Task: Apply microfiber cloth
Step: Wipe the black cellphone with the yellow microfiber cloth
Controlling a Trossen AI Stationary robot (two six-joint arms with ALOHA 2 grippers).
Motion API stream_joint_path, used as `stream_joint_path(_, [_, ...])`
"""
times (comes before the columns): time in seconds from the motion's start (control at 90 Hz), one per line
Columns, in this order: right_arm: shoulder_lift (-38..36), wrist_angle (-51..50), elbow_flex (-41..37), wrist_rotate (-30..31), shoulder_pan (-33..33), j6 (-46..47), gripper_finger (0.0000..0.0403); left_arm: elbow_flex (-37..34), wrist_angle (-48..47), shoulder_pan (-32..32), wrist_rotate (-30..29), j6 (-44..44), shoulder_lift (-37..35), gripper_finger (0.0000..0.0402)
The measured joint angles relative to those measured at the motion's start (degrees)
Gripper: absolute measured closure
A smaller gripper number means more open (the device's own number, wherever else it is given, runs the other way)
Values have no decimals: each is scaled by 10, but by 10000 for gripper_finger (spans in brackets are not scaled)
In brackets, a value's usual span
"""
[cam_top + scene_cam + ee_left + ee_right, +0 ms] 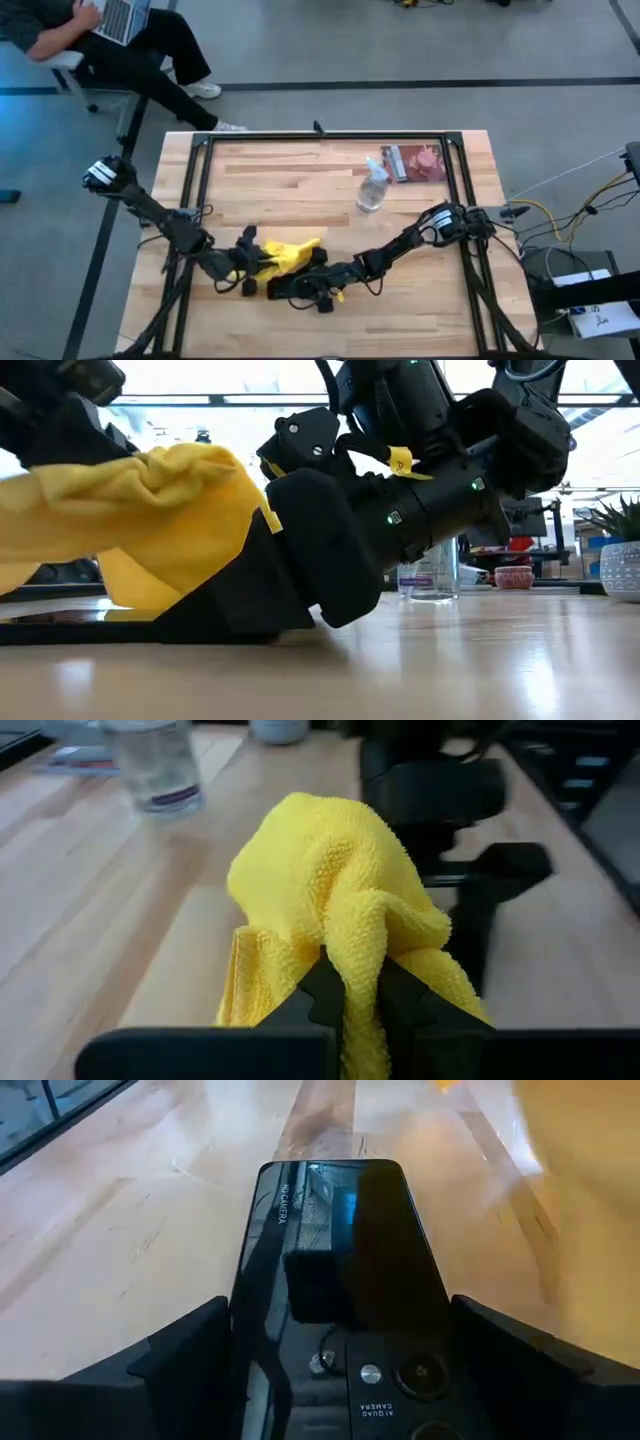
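Left claw [348, 1005] clamped on one microfiber cloth [330, 890]; right claw [335, 1370] around one phone [335, 1240].

Landmark: phone [330, 1290], flat on the table [300, 180], near its front edge, midway across.

- Microfiber cloth [285, 255]: just behind the phone, bunched off its back long side, pinched in the left gripper [250, 262].
- Right gripper [300, 288]: at the phone, one finger along each long side (contact cannot be told).
- Spray bottle [372, 190]: behind the phone and to its right, well apart, upright.
- Flat packet [413, 163]: behind the bottle, farther right.
- Seated person [110, 40]: beyond the table's far left corner.
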Motion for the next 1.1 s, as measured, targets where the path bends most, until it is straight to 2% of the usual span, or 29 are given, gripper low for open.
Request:
stream_joint_path(0.244, [-6, -7, 0, -3, 3, 0, 83, 0, 16, -6, -16, -3, 36, 395])
stream_joint_path(0.456, [-30, -23, -2, -8, 3, -4, 83, 0, 191, -7, 30, 83, 115, 395])
stream_joint_path(0.767, [-67, -79, -4, -6, 5, 3, 83, 10, 375, -1, 29, 150, 246, 395])
stream_joint_path(0.956, [-87, -114, -5, -4, 5, 4, 83, 78, 383, 34, 26, 170, 335, 395])
stream_joint_path(1.1, [-89, -113, -5, -2, 10, 4, 83, 118, 372, 67, 26, 177, 375, 395])
